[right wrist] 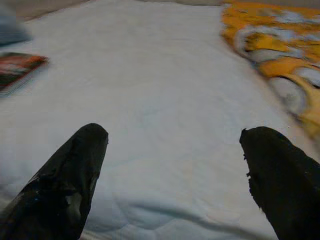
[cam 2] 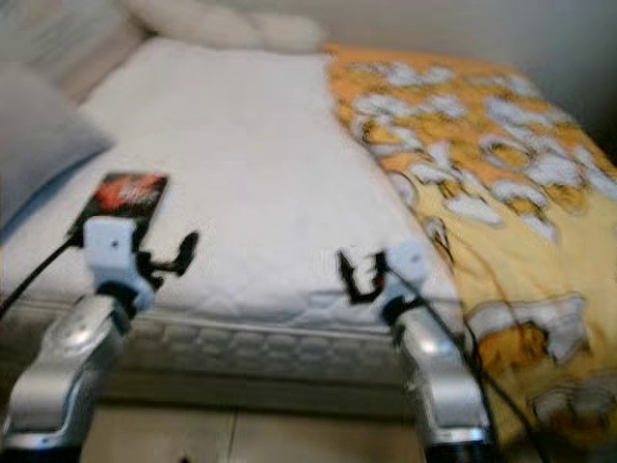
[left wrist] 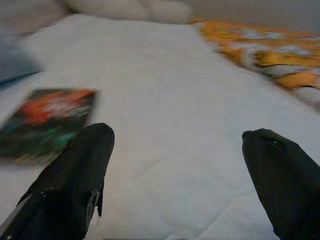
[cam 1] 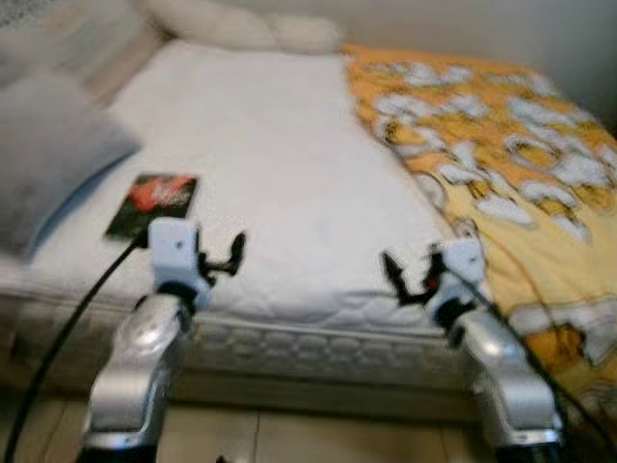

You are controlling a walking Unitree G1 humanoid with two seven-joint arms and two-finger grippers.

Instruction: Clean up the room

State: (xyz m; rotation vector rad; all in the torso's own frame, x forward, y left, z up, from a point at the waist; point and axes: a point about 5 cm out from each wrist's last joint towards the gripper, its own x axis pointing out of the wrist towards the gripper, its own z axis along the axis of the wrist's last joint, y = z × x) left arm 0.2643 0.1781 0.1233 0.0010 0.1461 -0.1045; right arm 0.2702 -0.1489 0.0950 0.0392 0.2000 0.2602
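A dark book with a red cover picture (cam 1: 152, 204) lies flat on the white mattress (cam 1: 280, 164) near its front left edge. My left gripper (cam 1: 229, 258) hovers open just right of the book, over the front edge of the bed; the book (left wrist: 45, 120) lies beyond its left finger. My right gripper (cam 1: 400, 280) stands open over the front edge too, close to the yellow patterned blanket (cam 1: 501, 164) that covers the right side of the bed. Nothing is between either pair of fingers.
A grey pillow (cam 1: 53, 154) lies at the left of the bed. White pillows (cam 1: 241, 24) rest at the head against the wall. Tiled floor (cam 1: 318, 434) shows below the mattress side. A black cable (cam 1: 58, 338) runs from my left wrist.
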